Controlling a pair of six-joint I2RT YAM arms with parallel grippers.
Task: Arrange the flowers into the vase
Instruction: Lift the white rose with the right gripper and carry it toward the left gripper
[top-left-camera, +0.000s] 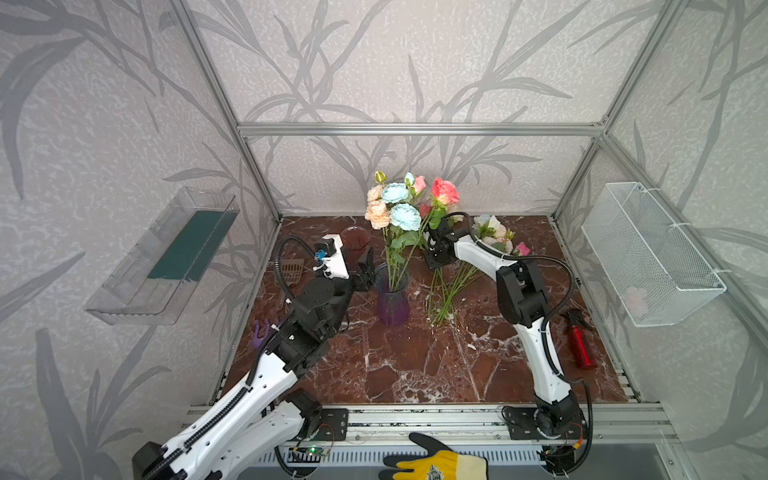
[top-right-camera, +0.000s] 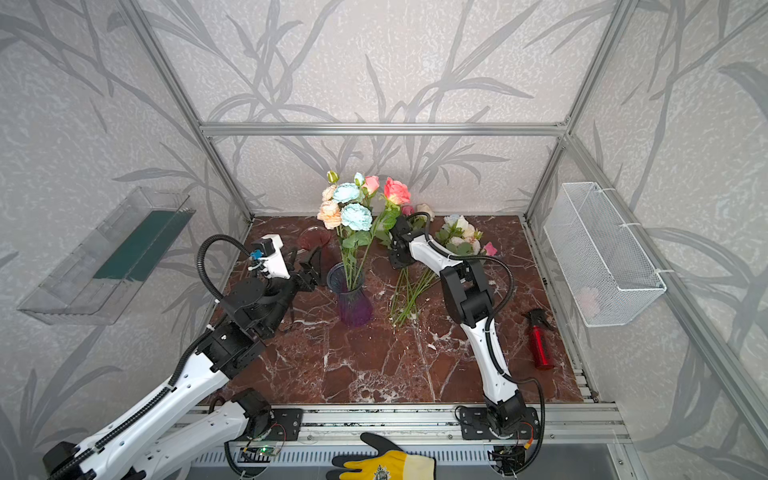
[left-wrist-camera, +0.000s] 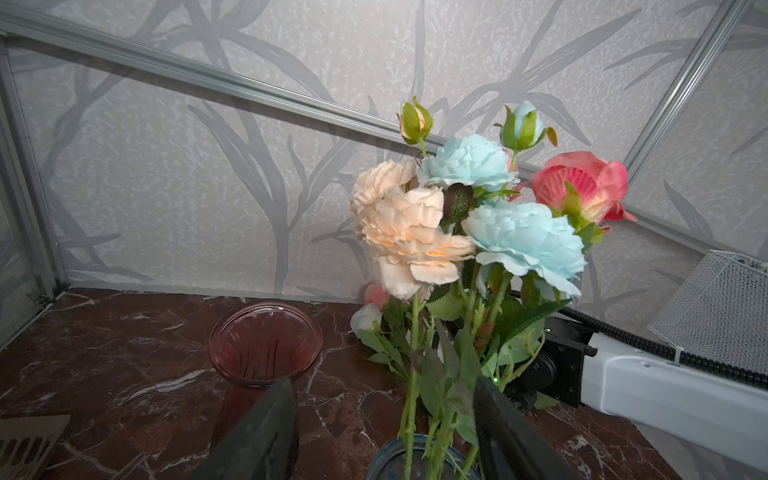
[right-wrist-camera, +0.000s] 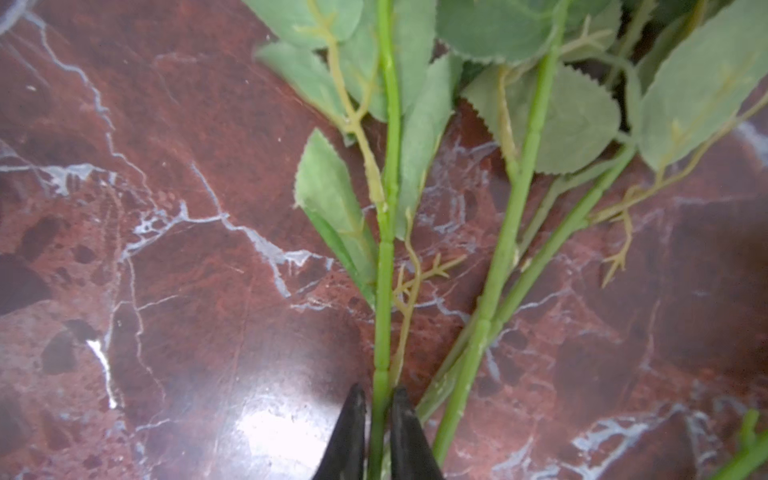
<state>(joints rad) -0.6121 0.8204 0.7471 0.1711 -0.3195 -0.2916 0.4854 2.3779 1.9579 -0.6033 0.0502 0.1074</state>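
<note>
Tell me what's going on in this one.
A purple vase mid-table already holds several flowers, peach, pale blue and coral. The right gripper is pinched shut on the green stem of one of the loose flowers lying on the marble table right of the vase. The left gripper hangs open beside the vase's rim, holding nothing.

Purple vase (top-left-camera: 392, 307); pale-blue, peach, coral flowers (top-left-camera: 405, 216); red-brown white-veined marble table (top-left-camera: 415, 361).

Bright, even light; white glare patch on table (right-wrist-camera: 266, 432) (right wrist view soft, blurred); top views bowed at edges.
</note>
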